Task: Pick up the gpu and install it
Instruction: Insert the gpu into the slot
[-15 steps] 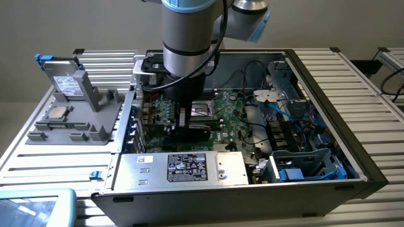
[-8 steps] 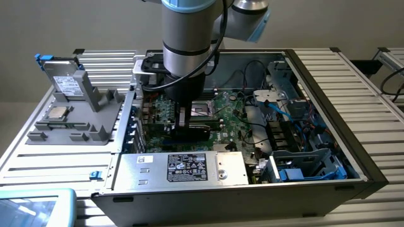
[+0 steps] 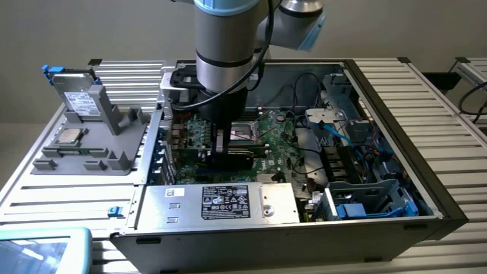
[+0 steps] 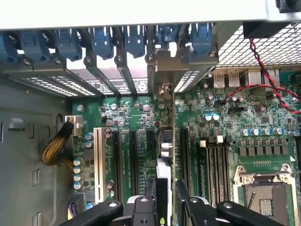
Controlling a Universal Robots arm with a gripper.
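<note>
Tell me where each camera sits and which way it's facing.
Exterior view: above and outside the open computer case, looking down into it; the arm shows.
Wrist view: on the wrist, looking along the jaws at the motherboard and slot brackets; the jaws show, closed on the gpu.
Shared: gpu, motherboard, CPU socket.

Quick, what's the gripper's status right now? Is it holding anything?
Gripper: jaws closed on the gpu, which is held edge-on over the motherboard slots.
</note>
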